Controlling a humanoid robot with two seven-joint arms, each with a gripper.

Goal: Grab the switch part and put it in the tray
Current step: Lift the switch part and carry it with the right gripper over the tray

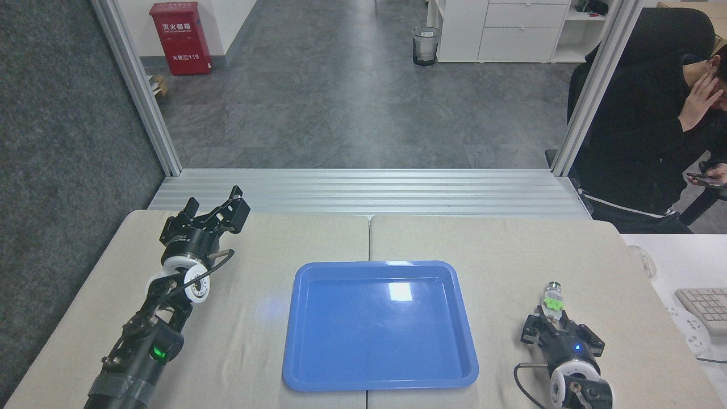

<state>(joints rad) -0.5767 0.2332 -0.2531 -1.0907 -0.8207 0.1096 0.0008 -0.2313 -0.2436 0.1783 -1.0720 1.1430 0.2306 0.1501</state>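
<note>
Jaws apart on the left gripper — right gripper closed around the switch part.
Blue tray lies in the middle, empty.

A: Where does the tray sit?
B: On the table, at the middle of its near half.
A: And the switch part?
B: To the tray's right, apart from it, held in the right gripper.
A: The left gripper?
B: Far left, behind the tray.
</note>
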